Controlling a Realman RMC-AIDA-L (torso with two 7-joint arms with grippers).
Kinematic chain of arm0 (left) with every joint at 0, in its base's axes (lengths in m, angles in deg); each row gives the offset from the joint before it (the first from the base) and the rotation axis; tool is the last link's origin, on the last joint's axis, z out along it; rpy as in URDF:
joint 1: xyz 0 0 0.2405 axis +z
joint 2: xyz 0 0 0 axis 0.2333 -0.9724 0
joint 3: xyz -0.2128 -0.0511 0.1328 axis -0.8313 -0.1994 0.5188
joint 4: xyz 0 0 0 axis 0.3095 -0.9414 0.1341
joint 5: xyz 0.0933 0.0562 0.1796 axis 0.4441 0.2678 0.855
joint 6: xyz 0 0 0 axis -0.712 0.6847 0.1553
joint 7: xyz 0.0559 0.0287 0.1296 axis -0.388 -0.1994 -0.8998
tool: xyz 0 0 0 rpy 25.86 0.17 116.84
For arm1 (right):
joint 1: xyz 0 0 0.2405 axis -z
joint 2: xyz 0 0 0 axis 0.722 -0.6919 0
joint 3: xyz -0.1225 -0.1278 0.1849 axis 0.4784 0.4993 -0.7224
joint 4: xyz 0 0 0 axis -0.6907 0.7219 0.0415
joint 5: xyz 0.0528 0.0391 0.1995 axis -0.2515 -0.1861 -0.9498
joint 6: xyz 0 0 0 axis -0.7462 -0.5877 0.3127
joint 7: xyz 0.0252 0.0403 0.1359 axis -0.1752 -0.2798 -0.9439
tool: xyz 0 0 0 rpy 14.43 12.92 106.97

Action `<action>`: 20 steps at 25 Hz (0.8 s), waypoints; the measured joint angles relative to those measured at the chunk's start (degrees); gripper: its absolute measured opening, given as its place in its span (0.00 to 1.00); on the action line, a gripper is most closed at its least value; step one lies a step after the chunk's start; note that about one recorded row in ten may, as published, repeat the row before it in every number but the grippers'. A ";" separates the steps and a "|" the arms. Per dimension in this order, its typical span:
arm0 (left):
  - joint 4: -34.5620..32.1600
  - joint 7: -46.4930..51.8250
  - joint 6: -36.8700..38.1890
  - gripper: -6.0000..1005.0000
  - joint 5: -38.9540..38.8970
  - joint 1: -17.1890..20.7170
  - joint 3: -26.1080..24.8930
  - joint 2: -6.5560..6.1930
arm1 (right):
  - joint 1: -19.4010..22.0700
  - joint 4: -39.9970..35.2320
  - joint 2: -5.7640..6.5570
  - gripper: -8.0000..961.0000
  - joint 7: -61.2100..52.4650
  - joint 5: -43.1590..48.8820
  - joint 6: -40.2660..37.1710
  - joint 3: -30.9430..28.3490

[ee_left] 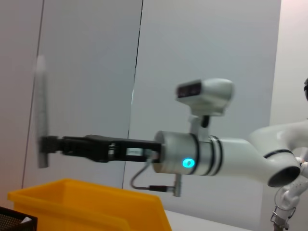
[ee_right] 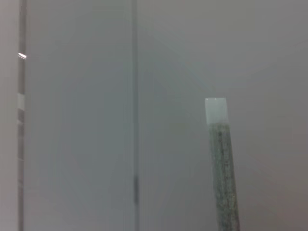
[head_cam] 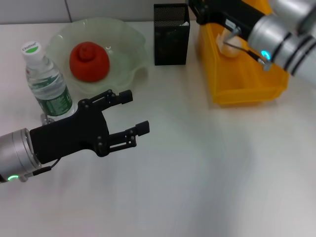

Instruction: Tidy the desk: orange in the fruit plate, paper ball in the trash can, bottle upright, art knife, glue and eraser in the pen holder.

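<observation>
Beside the pen holder [head_cam: 171, 34] stands a yellow bin [head_cam: 242, 74]; above it the right gripper [ee_left: 48, 144] pinches a long stick [ee_left: 42, 110] (upright). Left gripper [head_cam: 133, 116] gapes wide.

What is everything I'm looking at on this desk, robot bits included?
Water bottle: one, clear with green label and white cap, upright at the desk's left.
Fruit plate: one, pale green, rear left.
Orange: one, reddish-orange, in the plate.
Pen holder: one, black mesh, rear centre.
Bin: one, yellow, rear right.
Desk: one, white.
Left tool: black, open, beside the bottle.
Right tool: black, raised above the bin, gripping a thin grey stick.
</observation>
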 joint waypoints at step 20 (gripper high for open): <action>0.00 0.06 0.36 0.82 -0.14 -0.18 -0.57 0.39 | -7.39 1.54 0.01 0.16 0.30 -1.17 9.52 -0.42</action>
